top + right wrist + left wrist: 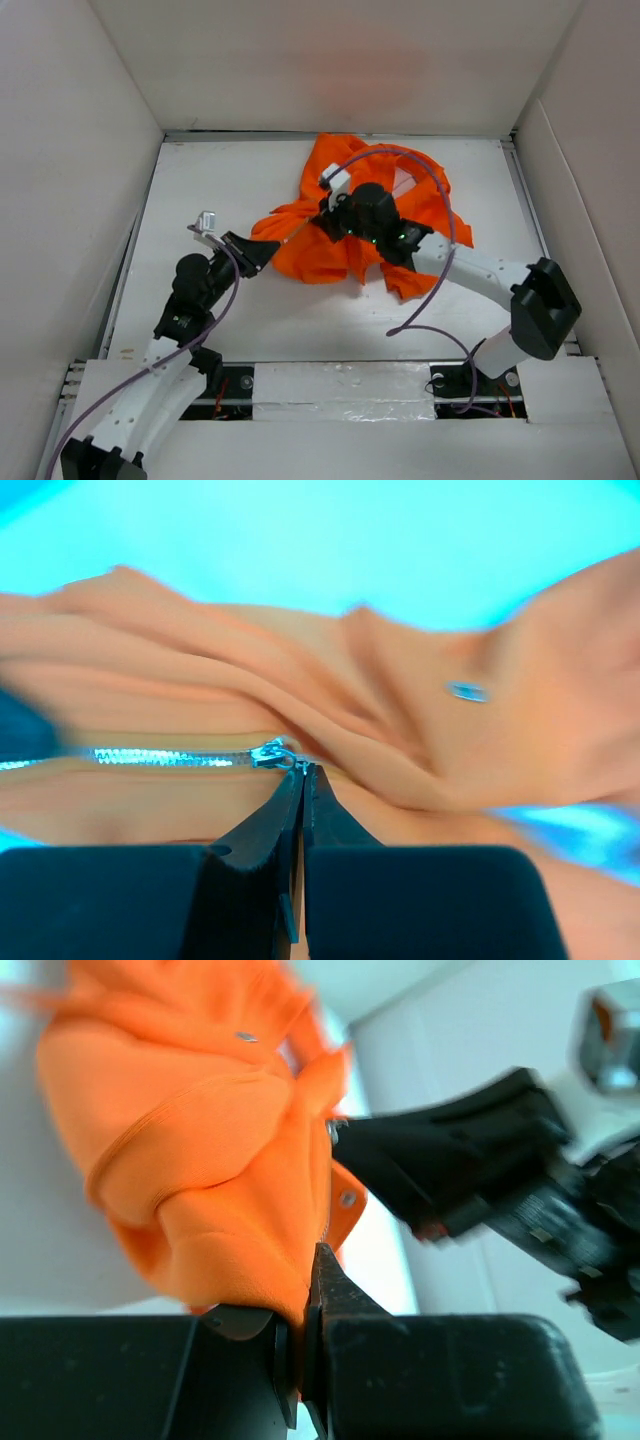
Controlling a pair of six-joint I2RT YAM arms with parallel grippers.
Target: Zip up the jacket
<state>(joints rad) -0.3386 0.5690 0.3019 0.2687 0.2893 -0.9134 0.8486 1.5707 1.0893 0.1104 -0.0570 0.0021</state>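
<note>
The orange jacket (pixel 320 245) lies crumpled at the middle back of the white table. My left gripper (pixel 262 252) is shut on the jacket's left lower edge; in the left wrist view the jaws (pixel 303 1310) pinch orange fabric (pixel 200 1150) beside the zipper line. My right gripper (pixel 332 218) sits on top of the jacket. In the right wrist view its jaws (pixel 303 772) are shut on the small metal pull at the zipper slider (pixel 272 753). Closed silver teeth (pixel 160 757) run left of the slider. The right gripper's fingers (pixel 400 1160) also show in the left wrist view.
White walls (pixel 80 180) box the table on the left, back and right. A purple cable (pixel 440 215) loops over the jacket from the right arm. A metal snap (pixel 466 691) sits on the fabric right of the slider. Bare table (pixel 300 320) lies in front.
</note>
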